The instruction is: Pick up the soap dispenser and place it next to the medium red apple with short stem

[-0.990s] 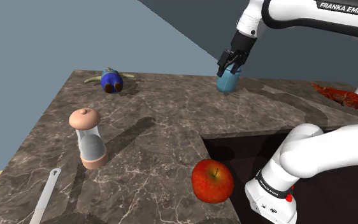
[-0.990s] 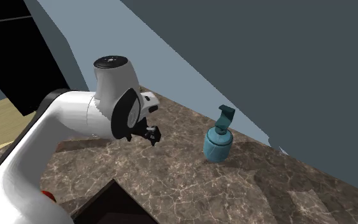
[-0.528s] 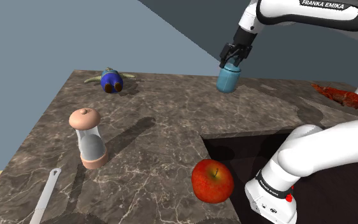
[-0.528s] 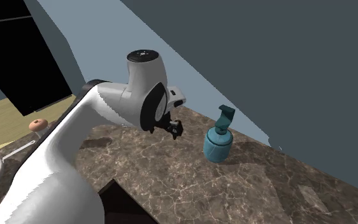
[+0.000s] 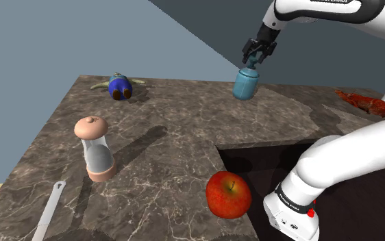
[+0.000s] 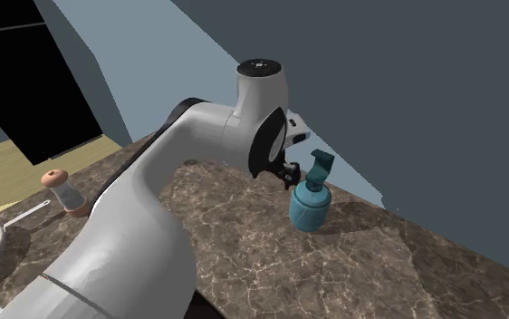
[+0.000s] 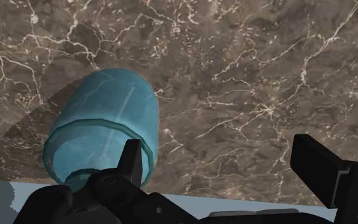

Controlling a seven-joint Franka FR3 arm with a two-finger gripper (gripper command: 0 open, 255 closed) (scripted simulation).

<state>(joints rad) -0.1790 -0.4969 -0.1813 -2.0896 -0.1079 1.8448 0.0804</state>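
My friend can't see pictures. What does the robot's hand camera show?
A blue-green soap dispenser stands on a brown marbled counter, seen from above. The black gripper is open, and the dispenser sits beside one of its fingers, not between them.

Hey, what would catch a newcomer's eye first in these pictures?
The black gripper hangs open by the top of the teal soap dispenser, at the far side of the brown marbled counter. Nearer the shoulder camera, a shiny red apple sits beside a dark recess.

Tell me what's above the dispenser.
The open gripper hangs over the dispenser, off-centre: one finger overlaps it, nothing between the fingers. In the shoulder view it covers the pump top; contact cannot be told.
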